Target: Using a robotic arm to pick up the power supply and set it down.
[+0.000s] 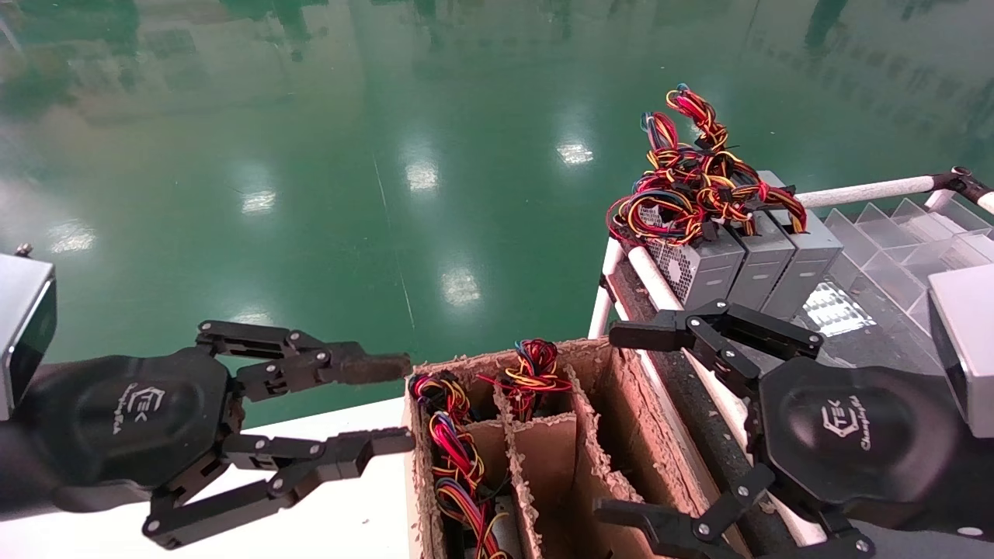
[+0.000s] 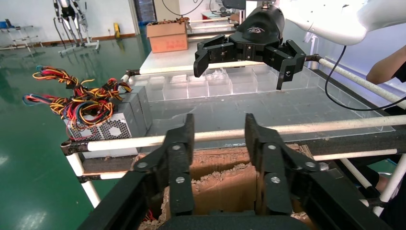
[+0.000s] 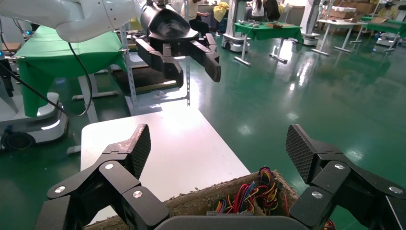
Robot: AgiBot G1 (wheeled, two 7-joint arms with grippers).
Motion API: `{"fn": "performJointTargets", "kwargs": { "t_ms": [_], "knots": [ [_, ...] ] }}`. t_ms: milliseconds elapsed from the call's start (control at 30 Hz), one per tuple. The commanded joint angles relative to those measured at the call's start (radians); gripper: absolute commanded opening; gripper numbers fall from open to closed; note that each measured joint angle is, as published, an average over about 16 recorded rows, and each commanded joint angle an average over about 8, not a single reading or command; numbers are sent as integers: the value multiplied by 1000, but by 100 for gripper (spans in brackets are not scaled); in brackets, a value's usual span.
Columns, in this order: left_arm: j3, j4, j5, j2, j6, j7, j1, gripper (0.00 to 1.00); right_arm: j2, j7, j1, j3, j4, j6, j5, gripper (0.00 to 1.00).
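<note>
Three grey power supplies stand side by side on the rack at the right, fan grilles forward, their red, yellow and black wires piled on top; they also show in the left wrist view. More wire bundles stick up from a divided cardboard box at the bottom centre. My left gripper hangs open just left of the box, holding nothing. My right gripper is wide open over the box's right edge, below the three supplies, and is also empty.
The box sits on a white table. A clear plastic divider tray lies on the rack behind white pipe rails. Green floor lies beyond. Each wrist view shows the other gripper farther off: the left gripper and the right gripper.
</note>
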Motion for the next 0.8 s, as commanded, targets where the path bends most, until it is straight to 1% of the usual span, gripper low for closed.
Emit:
{"fn": "performJointTargets", "kwargs": {
  "t_ms": [33,633,667,800],
  "knots": [
    [0,0,0,0,0,0,0,0,0,0,0,0,0,0,0,100],
    [0,0,0,0,0,0,0,0,0,0,0,0,0,0,0,100],
    [0,0,0,0,0,0,0,6,0,0,0,0,0,0,0,100],
    [0,0,0,0,0,0,0,56,0,0,0,0,0,0,0,100]
  ]
}}
